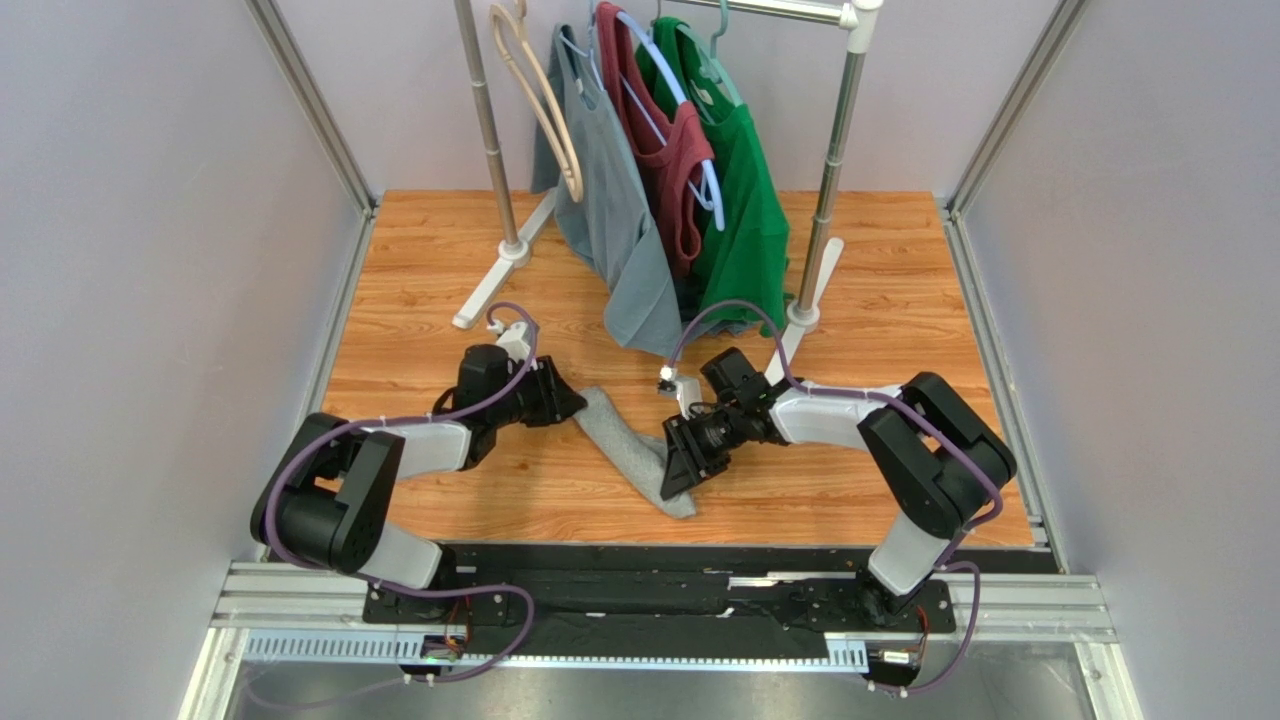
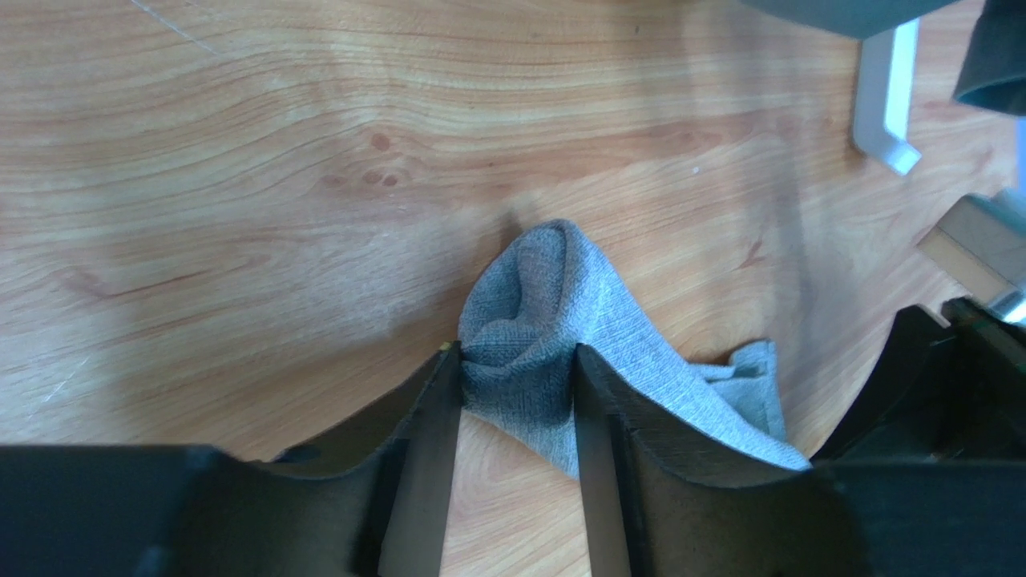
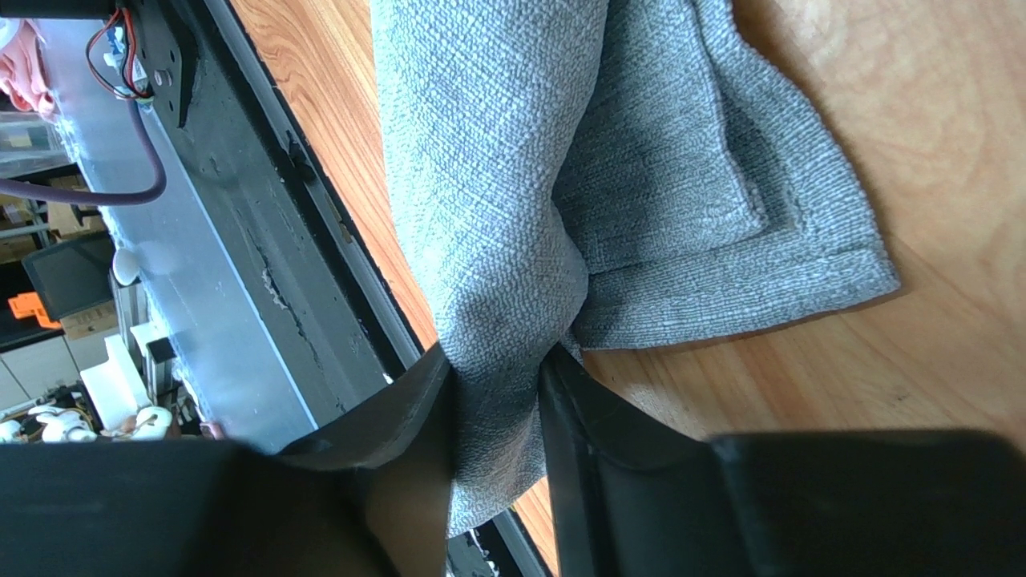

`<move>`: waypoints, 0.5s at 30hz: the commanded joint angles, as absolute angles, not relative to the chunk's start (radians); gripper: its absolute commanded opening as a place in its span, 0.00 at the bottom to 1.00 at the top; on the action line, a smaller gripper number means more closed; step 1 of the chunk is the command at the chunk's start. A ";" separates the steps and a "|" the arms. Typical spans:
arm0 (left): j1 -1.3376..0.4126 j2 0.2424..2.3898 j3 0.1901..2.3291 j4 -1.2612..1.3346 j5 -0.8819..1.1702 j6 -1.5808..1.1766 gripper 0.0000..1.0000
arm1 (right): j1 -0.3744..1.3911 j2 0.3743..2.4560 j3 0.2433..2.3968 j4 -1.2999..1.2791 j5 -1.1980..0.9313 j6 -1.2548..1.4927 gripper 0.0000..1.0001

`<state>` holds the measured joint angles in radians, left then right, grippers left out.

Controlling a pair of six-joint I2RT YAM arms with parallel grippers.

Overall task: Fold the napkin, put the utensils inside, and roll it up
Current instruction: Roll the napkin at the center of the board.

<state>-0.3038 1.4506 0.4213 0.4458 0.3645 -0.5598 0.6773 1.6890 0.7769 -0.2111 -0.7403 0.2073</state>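
Cloth fills both claws. The left gripper (image 2: pixel 516 367) has its jaws narrowed onto a bunched, rounded end of the grey napkin (image 2: pixel 548 283). The right gripper (image 3: pixel 496 373) pinches a thick fold of the same napkin between its jaws, with hemmed layers lying flat on the wood just beyond.

Seen from above, the napkin lies as a narrow strip about mid-way across the wooden table (image 1: pixel 436 270), between the two arms. Beyond it stands a clothes rack (image 1: pixel 830 195) with white feet on the table, and one foot (image 1: pixel 781 357) sits just far of the right wrist. A grey shirt (image 1: pixel 609 195) hangs lowest, its hem close to the strip's far side. Beside it to the right hang a maroon shirt (image 1: pixel 669 150) and a green shirt (image 1: pixel 747 218), and an empty beige hanger (image 1: pixel 549 113) hangs to the left. A black base rail (image 1: pixel 676 578) runs along the near edge.

The strip's long axis runs diagonally, from its far-left end at the left gripper to its near-right end at the right gripper.
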 commanded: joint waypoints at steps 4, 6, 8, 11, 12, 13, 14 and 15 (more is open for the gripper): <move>-0.298 1.462 0.442 0.522 0.413 -0.554 0.14 | 0.683 1.674 0.791 -0.336 -0.606 0.181 0.64; -0.298 1.459 0.439 0.511 0.416 -0.543 0.10 | 0.684 1.631 0.796 -0.347 -0.571 0.193 0.71; -0.298 1.460 0.437 0.511 0.429 -0.540 0.08 | 0.683 1.594 0.805 -0.371 -0.506 0.215 0.74; -0.298 1.460 0.436 0.511 0.445 -0.534 0.06 | 0.706 1.484 0.824 -0.403 -0.359 0.230 0.76; -0.298 1.460 0.436 0.509 0.451 -0.532 0.06 | 0.734 1.441 0.834 -0.413 -0.312 0.232 0.76; -0.298 1.459 0.434 0.508 0.453 -0.531 0.05 | 0.759 1.421 0.844 -0.426 -0.196 0.226 0.76; -0.298 1.457 0.434 0.508 0.456 -0.529 0.05 | 0.784 1.404 0.863 -0.429 -0.131 0.225 0.76; -0.298 1.454 0.433 0.506 0.457 -0.526 0.05 | 0.831 1.381 0.870 -0.426 -0.071 0.224 0.76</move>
<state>-0.3027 1.4635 0.4213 0.4709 0.4194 -0.5579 0.7238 1.4826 0.8021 -0.3882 -0.3988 0.2234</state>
